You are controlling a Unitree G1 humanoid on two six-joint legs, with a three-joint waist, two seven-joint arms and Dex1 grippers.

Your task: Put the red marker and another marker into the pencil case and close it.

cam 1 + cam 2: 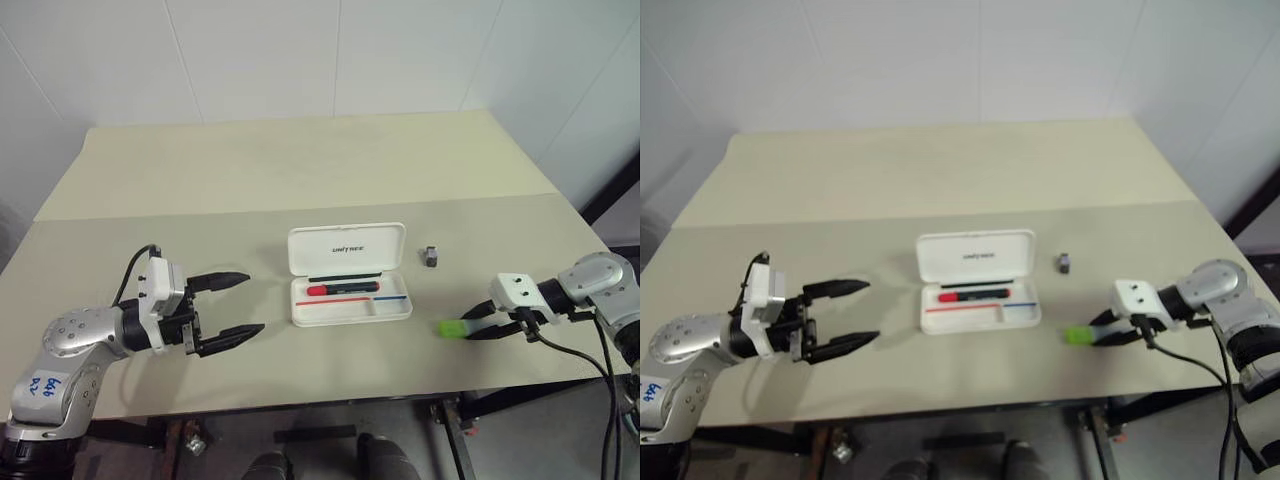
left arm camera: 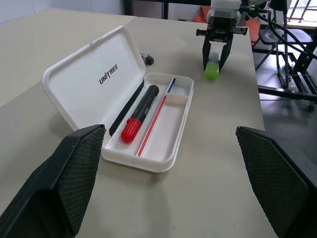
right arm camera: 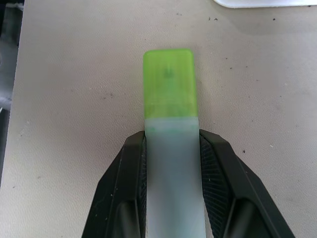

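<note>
Readable text found in two places. First: the word "UNITREE" in dark capital letters, printed on the inner face of the raised lid of the pencil case point(image 2: 106, 84); legible in the left wrist view, where it runs along the lid's length near the lid's middle, above the tray that holds the red marker point(image 2: 140, 113). In the head views the same lettering shows as a small dark line, centred on the lid. Second: a blue handwritten mark on a white sticker point(image 1: 44, 385) on the left arm, well to the left of the pencil case; the characters cannot be made out.
</note>
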